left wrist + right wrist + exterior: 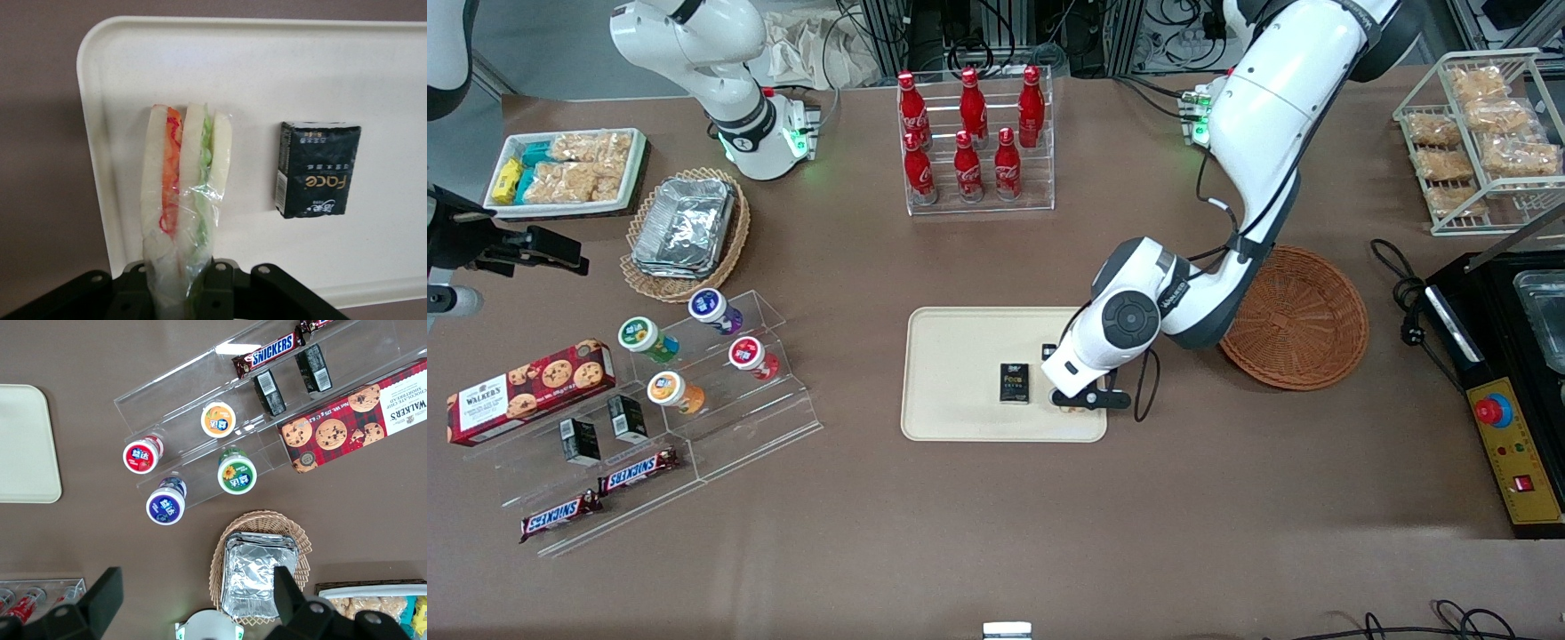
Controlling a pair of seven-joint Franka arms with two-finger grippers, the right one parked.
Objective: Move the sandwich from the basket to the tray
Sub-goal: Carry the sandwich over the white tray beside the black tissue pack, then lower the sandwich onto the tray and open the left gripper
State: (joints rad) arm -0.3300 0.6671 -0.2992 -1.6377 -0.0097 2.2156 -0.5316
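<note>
My left gripper (pixel 1080 400) hangs low over the cream tray (pixel 960 356), at the tray's end toward the working arm. It is shut on the sandwich (pixel 180 193), a clear-wrapped wedge of white bread with orange, pink and green filling that sticks out from between the fingers (pixel 217 287) over the tray (pixel 300 73). I cannot tell whether the sandwich touches the tray. In the front view the wrist hides the sandwich. The reddish-brown wicker basket (pixel 1303 320) lies beside the tray toward the working arm's end, with nothing in it.
A small black box (pixel 1014 383) lies on the tray beside the sandwich (pixel 317 170). A rack of red bottles (pixel 974 142) stands farther from the front camera. A clear stand with snack cups (pixel 694 356) and a tan basket of foil trays (pixel 685 231) sit toward the parked arm's end.
</note>
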